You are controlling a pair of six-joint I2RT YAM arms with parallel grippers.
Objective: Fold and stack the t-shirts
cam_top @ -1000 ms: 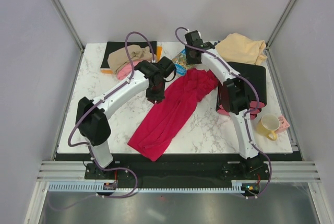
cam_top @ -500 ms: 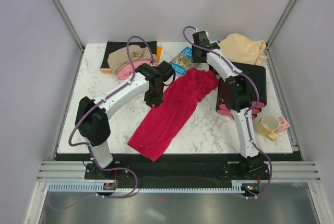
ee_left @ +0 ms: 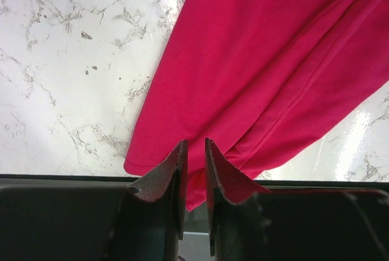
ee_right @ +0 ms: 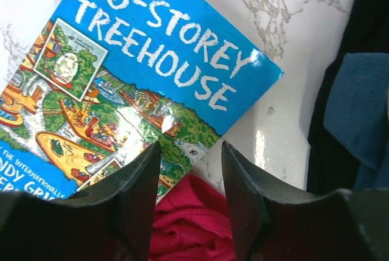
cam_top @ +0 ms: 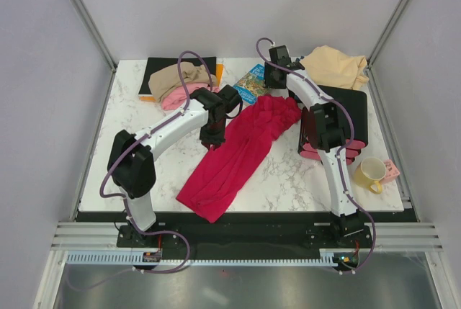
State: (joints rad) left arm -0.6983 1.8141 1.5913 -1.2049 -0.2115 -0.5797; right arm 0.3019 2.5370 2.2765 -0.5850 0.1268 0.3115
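Note:
The crimson red t-shirt point(cam_top: 238, 154) lies in a long diagonal strip from mid-table toward the near edge, with its far end bunched. It also shows in the left wrist view point(ee_left: 255, 60). My left gripper point(cam_top: 211, 138) hangs over the shirt's left edge. In its wrist view point(ee_left: 196, 145) the jaws stand almost together with a thin empty slit. My right gripper point(cam_top: 271, 86) is part open just beyond the bunched far end point(ee_right: 188, 224). The tan-brown shirt point(cam_top: 180, 75) and the pink shirt point(cam_top: 171, 97) lie at the back left. The peach-cream shirt point(cam_top: 333, 65) lies at the back right.
A blue illustrated book point(cam_top: 252, 82) lies just beyond the red shirt and fills the right wrist view point(ee_right: 152, 60). A black mat point(cam_top: 155, 68) is under the back-left shirts and another point(cam_top: 353, 111) is at the right. A yellow mug point(cam_top: 371, 172) and pink items point(cam_top: 390, 171) sit at the right front.
My left gripper has come down and toward the near edge over the red shirt's left side. My right gripper has shifted slightly right near the book. The shirt has not moved.

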